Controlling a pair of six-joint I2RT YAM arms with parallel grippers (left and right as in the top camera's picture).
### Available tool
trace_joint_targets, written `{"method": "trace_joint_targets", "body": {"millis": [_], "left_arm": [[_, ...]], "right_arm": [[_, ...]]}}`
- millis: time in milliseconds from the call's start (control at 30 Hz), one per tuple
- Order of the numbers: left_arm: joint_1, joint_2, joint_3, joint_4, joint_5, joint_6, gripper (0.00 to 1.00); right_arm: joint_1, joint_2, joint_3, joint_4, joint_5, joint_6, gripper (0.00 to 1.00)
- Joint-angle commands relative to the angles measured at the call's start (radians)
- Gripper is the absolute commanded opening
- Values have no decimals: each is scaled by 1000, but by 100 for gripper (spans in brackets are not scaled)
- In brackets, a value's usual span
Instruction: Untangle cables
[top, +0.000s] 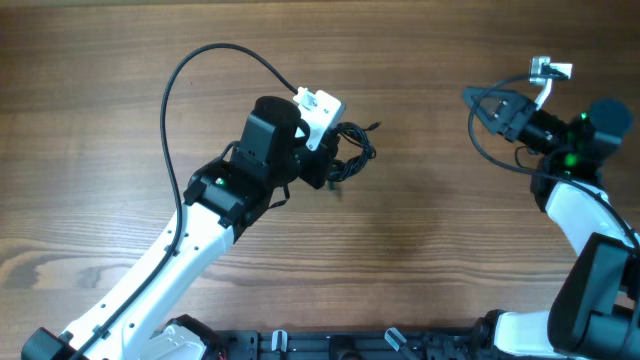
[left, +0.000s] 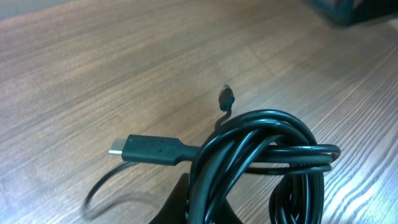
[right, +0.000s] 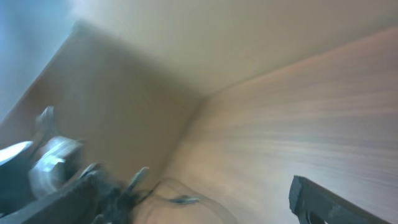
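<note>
The cables (top: 352, 152) are thin black cords coiled in a small tangled bundle held above the wood table in my left gripper (top: 325, 168). In the left wrist view the bundle (left: 261, 155) fills the lower right. A plug with a silvery tip (left: 144, 149) sticks out to the left and a second small plug end (left: 226, 96) points up. My left gripper (left: 249, 208) is shut on the coils at the bottom edge. My right gripper (top: 478, 108) is far right, apart from the bundle, and looks open and empty. Its view is blurred, with both fingers (right: 323, 200) showing.
The left arm's own thick black cable (top: 190, 90) arcs over the table at upper left. The right arm's thick cable (top: 480, 140) loops beside its wrist. The table's front edge holds the arm mounts (top: 330, 345).
</note>
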Motion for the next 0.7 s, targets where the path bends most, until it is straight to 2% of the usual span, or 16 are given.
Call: {"method": "trace_joint_targets", "body": {"millis": [0,67,133,167,233,300,367,433,533,600,667], "left_arm": [[-2,-1,3,11,16,-16,4],[-2,-1,3,11,9,-57,4],[8,0,3,11,5,-108,4],[31,5,3,12,5,-149,4],[68,16,3,11,5,-204,4],[116,33,3,3,27,-273,4],[181,57,3,2,167,-276,4],[230,77,3,2,294,-273,4],[281,114,3,-15,422,-259,4],[290,129,3,-43,483,-195,4],[288,133,3,-113,534,-66,4]], "right_arm": [[59,2,20,-187,594,-378,99],[93,2,48,-267,755,-475,99],[119,2,123,-404,803,-565,99],[137,1,224,-602,776,-633,99],[151,-1,321,-806,630,-688,99],[153,-3,381,-964,391,-750,98],[165,-3,387,-1059,65,-836,82],[213,-2,366,-1110,-81,-938,76],[348,-2,362,-1184,56,-1041,76],[452,-3,362,-1167,198,-1040,77],[554,-2,362,-1137,314,-1040,79]]}}
